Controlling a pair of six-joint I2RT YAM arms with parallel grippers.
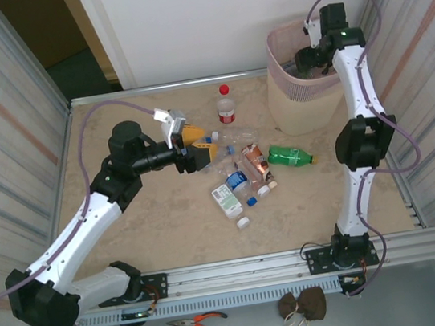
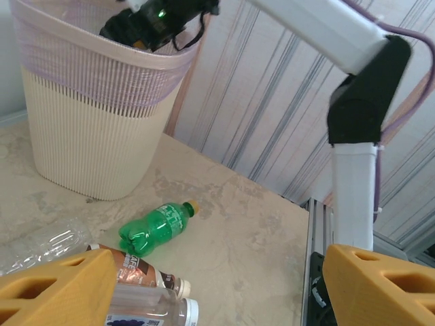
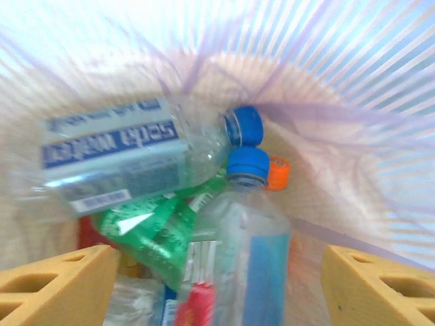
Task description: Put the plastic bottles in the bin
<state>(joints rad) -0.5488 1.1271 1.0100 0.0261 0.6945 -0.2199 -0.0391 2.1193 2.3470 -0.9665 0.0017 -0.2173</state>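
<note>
The bin stands far right, plastic bottles inside. Over it hangs the right gripper, jaws wide and empty. The left gripper, equally wide, hovers beside more bottles at mid-table, a green bottle nearest the bin.

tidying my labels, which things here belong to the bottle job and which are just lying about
Job: green bottle; upright red-capped bottle; bottle cluster; bin; bottles inside it.
Lying about: pliers; brown pouch, both below the table's near rail.
</note>
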